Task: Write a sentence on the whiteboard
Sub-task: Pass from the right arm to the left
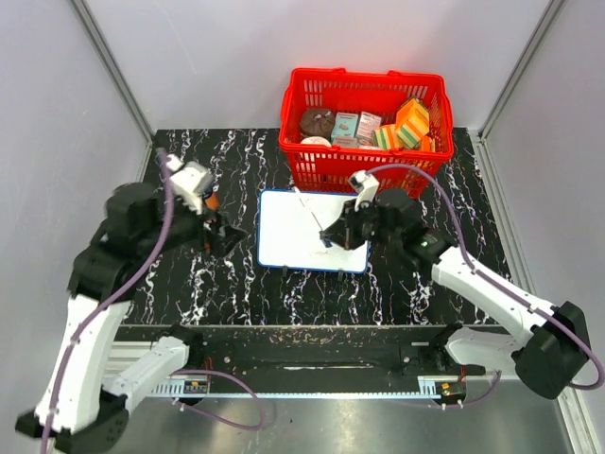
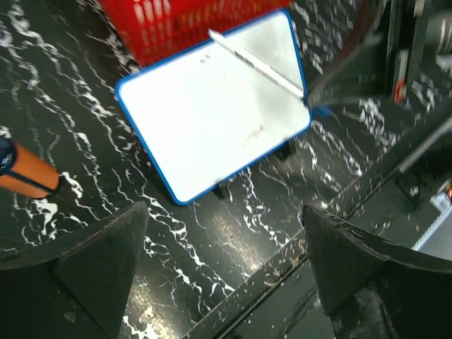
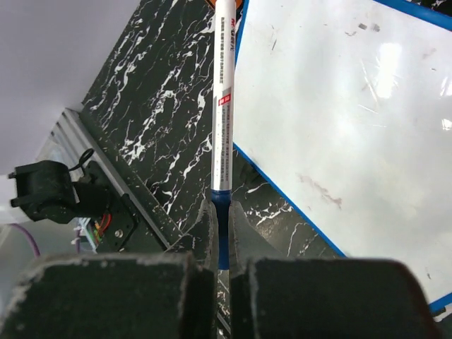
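Note:
The whiteboard (image 1: 302, 236) lies flat in the middle of the black marble table, its blue frame showing in the left wrist view (image 2: 205, 120) and the right wrist view (image 3: 339, 106). No blue words show on it, only faint smudges (image 3: 321, 189). My right gripper (image 1: 333, 236) is over the board's right part, shut on the blue end of a white marker (image 3: 224, 92), whose barrel slants up and left across the board (image 1: 307, 210). My left gripper (image 1: 227, 236) is open and empty, just left of the board, above the table.
A red basket (image 1: 364, 123) with several packets and sponges stands right behind the board. An orange container with a dark top stands left of the board, near my left wrist (image 1: 212, 200). Grey walls close in the table on three sides.

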`<control>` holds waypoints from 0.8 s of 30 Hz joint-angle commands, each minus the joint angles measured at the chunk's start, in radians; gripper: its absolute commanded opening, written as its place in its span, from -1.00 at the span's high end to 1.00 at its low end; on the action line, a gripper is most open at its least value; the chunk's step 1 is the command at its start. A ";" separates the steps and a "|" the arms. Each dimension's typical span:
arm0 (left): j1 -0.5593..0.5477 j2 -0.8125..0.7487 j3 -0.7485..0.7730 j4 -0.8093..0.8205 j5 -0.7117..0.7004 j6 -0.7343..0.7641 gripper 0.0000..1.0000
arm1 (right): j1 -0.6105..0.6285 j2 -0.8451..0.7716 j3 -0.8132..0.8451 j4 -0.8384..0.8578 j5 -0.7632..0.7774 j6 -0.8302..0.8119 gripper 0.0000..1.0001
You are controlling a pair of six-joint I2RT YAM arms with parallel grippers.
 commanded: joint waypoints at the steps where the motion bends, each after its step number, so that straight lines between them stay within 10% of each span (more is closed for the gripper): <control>1: -0.188 0.113 0.067 -0.023 -0.256 0.059 -0.90 | -0.117 0.018 0.023 -0.005 -0.316 0.004 1.00; 13: -0.768 0.355 0.037 0.181 -0.924 0.471 -0.92 | -0.325 0.161 0.106 0.022 -0.797 0.077 1.00; 24: -0.865 0.251 -0.223 0.568 -0.665 0.938 -0.98 | -0.325 0.032 0.046 0.018 -0.869 0.111 1.00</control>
